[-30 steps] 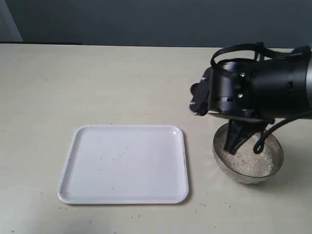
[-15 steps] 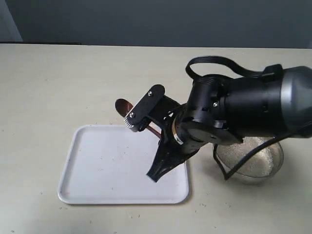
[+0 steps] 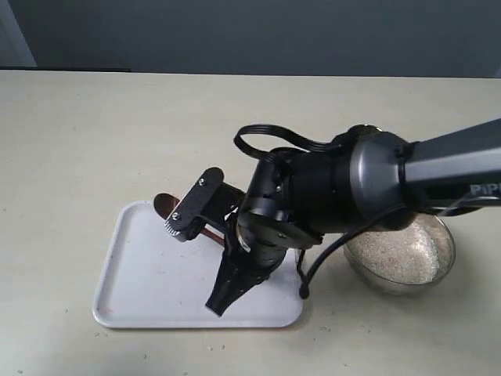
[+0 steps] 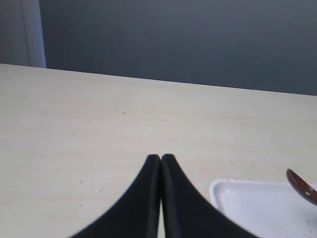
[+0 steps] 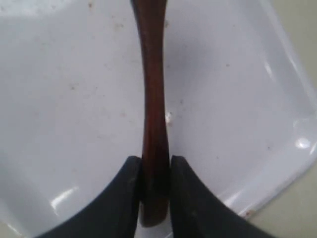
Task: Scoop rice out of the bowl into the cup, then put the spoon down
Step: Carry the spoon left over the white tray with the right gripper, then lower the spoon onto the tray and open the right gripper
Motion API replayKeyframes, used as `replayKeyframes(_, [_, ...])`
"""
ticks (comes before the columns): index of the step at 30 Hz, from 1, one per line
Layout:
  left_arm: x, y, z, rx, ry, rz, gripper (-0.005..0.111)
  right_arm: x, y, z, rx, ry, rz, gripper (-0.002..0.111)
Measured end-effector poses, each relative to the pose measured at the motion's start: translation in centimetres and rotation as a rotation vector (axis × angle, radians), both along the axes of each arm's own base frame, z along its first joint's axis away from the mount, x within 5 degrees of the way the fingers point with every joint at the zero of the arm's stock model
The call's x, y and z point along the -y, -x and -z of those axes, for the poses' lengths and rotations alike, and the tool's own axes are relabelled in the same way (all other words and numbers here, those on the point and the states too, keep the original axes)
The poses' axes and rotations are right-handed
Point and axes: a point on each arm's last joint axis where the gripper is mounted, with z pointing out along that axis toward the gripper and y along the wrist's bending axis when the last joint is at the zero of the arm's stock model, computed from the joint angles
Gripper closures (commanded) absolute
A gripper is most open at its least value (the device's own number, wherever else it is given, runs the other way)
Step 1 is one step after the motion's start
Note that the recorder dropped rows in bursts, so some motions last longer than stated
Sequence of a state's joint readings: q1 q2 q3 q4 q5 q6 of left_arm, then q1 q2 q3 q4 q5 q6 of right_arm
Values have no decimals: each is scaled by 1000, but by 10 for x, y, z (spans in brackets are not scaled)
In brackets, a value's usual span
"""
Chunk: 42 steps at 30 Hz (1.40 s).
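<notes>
My right gripper (image 5: 156, 164) is shut on the end of the handle of the reddish-brown wooden spoon (image 5: 151, 89). In the exterior view that gripper (image 3: 221, 298) hangs over the right half of the white tray (image 3: 133, 282). The spoon's oval bowl (image 3: 164, 204) reaches past the tray's far rim; I cannot tell whether it touches. The wide steel bowl (image 3: 448, 235) stands right of the tray and holds the rice (image 3: 395, 252). The cup is out of view. My left gripper (image 4: 161, 157) is shut on nothing, high over the bare table.
A few stray grains lie on the tray and on the table by its front edge (image 3: 211, 345). The left wrist view shows the tray's corner (image 4: 233, 196) and the spoon's bowl (image 4: 299, 184). The right arm's black cable (image 3: 258, 137) loops above the wrist.
The right arm left the bowl and swung left with the spoon, from over the rice to over the tray, then farther left and lower.
</notes>
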<state>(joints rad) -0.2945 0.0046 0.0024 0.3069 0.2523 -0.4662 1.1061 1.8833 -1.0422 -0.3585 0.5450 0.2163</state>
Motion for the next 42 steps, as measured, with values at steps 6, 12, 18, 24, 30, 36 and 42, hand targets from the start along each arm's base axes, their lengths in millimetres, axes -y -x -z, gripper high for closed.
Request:
replayKeyframes(6, [0, 0, 0, 0, 0, 0, 106, -2, -1, 14, -18, 33, 0, 106])
replayKeyframes(12, [0, 0, 0, 0, 0, 0, 106, -2, -1, 14, -18, 33, 0, 59])
replayKeyframes(18, [0, 0, 0, 0, 0, 0, 106, 1, -1, 16, -26, 66, 9, 54])
replayKeyframes(24, [0, 0, 0, 0, 0, 0, 106, 10, 0, -1, -22, 131, 41, 59])
replayKeyframes(30, [0, 0, 0, 0, 0, 0, 106, 20, 5, -54, 26, 22, 65, 62])
replayKeyframes(36, [0, 0, 0, 0, 0, 0, 106, 53, 22, -114, 18, -28, 150, 106])
replayKeyframes(42, [0, 0, 0, 0, 0, 0, 106, 94, 47, -170, -8, -150, 206, 108])
